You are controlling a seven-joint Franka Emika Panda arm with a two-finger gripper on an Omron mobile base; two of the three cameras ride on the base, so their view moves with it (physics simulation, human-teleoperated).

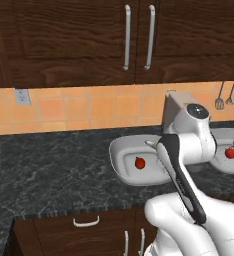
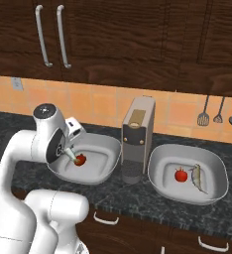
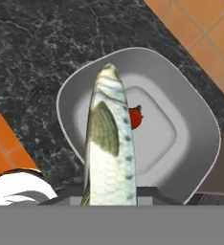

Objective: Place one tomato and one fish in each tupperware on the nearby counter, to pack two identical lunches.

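The desk (image 1: 49, 170) is black stone veined with faint grey-white marbling. Both tubs (image 2: 90, 168) (image 2: 212, 193) are pale grey-white; each tomato (image 1: 139, 162) (image 2: 181, 174) is glossy red. The fish (image 3: 108, 153) shows silvery-grey scales, an olive-green fin and darker banding. Behind, the wall tiles (image 1: 79, 107) are orange, the cabinets (image 1: 64, 40) dark brown wood.

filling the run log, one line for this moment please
gripper: shut on fish | over left tub, tomato inside | right tub: packed
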